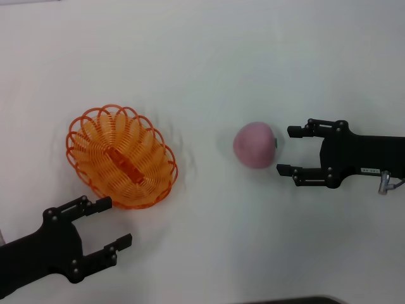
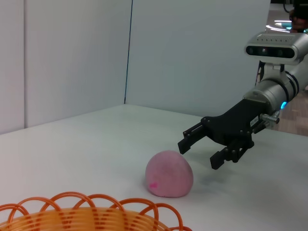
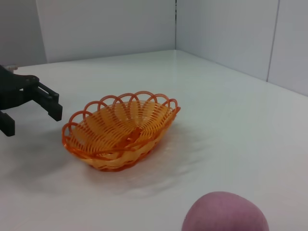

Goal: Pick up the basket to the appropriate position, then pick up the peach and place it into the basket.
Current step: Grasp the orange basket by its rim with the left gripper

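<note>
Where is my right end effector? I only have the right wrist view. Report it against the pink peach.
Observer: In the head view, the right end effector is open and lined up with the round matte pink peach. Its fingertips are just short of it, not touching.
Operator: Now give me the left one against the basket.
Observer: The left end effector is open and holds nothing. It sits outside the near rim of the oval orange wire basket.
Operator: Tell me which way the peach is turned.
Observer: Its green leaf mark faces the right end effector.
</note>
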